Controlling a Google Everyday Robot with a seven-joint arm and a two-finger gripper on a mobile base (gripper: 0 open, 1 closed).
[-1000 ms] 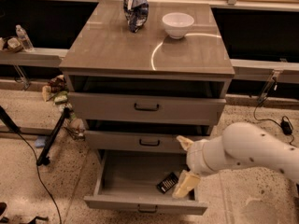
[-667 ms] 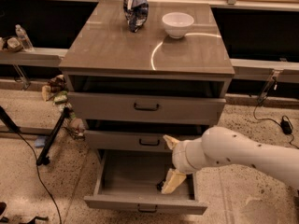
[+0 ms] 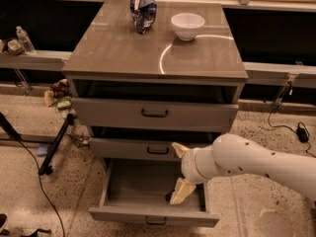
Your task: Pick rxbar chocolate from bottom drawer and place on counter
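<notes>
The bottom drawer (image 3: 129, 187) is pulled out, showing its plain grey inside. My gripper (image 3: 173, 173) reaches into its right half from the right, with the white arm behind it. The jaws stand wide open: one tan finger (image 3: 179, 149) is up by the middle drawer's front, and the other (image 3: 181, 191) is low over the drawer floor. The rxbar chocolate is almost hidden behind the lower finger; only a dark sliver (image 3: 168, 197) shows at its tip. The counter (image 3: 123, 48) is the glossy grey-brown cabinet top.
A white bowl (image 3: 187, 25) and a dark crumpled bag (image 3: 143, 9) stand at the back of the counter. The top drawer (image 3: 154, 113) and middle drawer (image 3: 138, 149) are slightly ajar. A black cable and stand leg (image 3: 54, 147) lie on the floor to the left.
My arm has moved left and lower into the bottom drawer. The bar, plainly seen beside the lower finger before, is now covered by it.
</notes>
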